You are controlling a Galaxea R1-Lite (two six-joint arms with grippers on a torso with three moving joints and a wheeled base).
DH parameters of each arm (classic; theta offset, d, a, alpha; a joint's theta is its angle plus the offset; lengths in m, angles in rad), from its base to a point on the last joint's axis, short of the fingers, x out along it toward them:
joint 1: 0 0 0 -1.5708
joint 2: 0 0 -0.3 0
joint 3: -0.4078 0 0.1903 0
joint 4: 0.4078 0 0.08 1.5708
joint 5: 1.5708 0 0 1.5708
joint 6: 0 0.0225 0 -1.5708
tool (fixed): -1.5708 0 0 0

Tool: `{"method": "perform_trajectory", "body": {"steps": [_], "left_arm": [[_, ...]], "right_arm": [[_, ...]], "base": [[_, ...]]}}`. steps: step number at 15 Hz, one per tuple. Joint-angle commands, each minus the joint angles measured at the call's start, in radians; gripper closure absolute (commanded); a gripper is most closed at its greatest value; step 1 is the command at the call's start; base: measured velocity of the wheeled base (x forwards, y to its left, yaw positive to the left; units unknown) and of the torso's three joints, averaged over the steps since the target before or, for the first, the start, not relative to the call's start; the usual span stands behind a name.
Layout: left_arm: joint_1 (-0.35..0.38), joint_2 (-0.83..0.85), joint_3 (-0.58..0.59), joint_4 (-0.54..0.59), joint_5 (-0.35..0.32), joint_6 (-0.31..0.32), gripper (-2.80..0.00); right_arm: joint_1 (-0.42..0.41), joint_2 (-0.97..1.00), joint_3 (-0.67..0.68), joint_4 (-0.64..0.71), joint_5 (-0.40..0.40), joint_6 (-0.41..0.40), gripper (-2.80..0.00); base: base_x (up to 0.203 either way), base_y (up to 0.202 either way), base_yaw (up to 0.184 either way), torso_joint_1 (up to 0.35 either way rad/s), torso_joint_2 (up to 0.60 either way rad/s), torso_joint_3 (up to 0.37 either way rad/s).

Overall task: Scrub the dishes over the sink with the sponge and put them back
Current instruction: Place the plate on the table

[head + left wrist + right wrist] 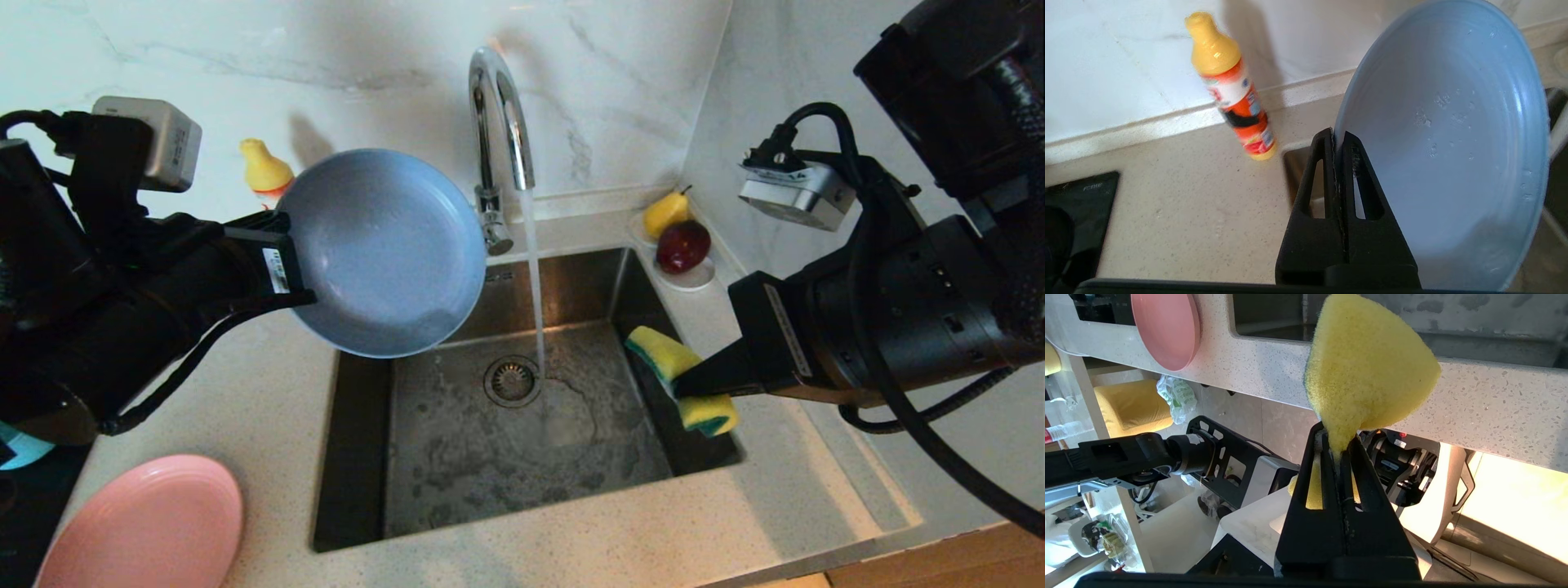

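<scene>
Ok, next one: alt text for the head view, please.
The left gripper holds a round matte light-blue plate tilted over the rectangular stainless steel sink, beside water running from the curved chrome tap. The right gripper pinches a yellow-and-green sponge at the sink's right edge; a pink plate lies on the counter.

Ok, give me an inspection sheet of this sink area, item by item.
Surface: speckled countertop around the sink; tap running.
Job's things: light-blue plate tilted over the sink's left edge; yellow sponge over the sink's right edge; pink plate on the counter; teal bowl at the left edge.
Clutter: detergent bottle; saucer with pear and a dark red fruit.
Grippers: left gripper shut on the plate's rim; right gripper shut on the sponge.
Cables: black cables along both arms.
Surroundings: marble wall.
</scene>
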Motion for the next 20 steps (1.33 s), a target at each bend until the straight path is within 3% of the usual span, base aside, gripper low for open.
{"method": "perform_trajectory", "body": {"steps": [1,2,4,6,10,13,15,20], "left_arm": [[0.040,0.008,-0.001,0.034,0.004,-0.002,0.00],[0.063,0.010,-0.003,0.095,0.002,-0.017,0.00],[0.102,0.010,-0.037,0.271,-0.020,-0.159,0.00],[0.153,0.004,-0.096,0.410,-0.064,-0.251,0.00],[0.275,-0.017,-0.211,0.673,-0.142,-0.385,0.00],[0.399,-0.023,-0.229,0.741,-0.212,-0.405,0.00],[0.477,-0.021,-0.239,0.773,-0.257,-0.452,0.00],[0.690,0.039,-0.270,0.790,-0.359,-0.530,0.00]], "right_arm": [[0.000,-0.003,0.002,0.005,0.001,0.003,0.00],[0.001,-0.008,0.007,0.005,0.001,0.002,0.00],[0.000,-0.012,0.012,0.005,0.001,0.003,0.00],[0.000,-0.014,0.015,0.006,0.001,0.002,0.00],[-0.002,-0.018,0.026,0.005,0.001,0.002,0.00],[-0.002,-0.018,0.033,0.005,0.001,0.002,0.00],[-0.002,-0.016,0.033,0.005,0.001,0.002,0.00],[-0.002,-0.008,0.035,0.005,0.001,0.002,0.00]], "base": [[0.000,0.000,0.000,0.000,0.00,0.000],[0.000,0.000,0.000,0.000,0.00,0.000],[0.000,0.000,0.000,0.000,0.00,0.000],[0.000,0.000,0.000,0.000,0.00,0.000],[0.000,0.000,0.000,0.000,0.00,0.000],[0.000,0.000,0.000,0.000,0.00,0.000],[0.000,0.000,0.000,0.000,0.00,0.000],[0.000,0.000,0.000,0.000,0.00,0.000]]}}
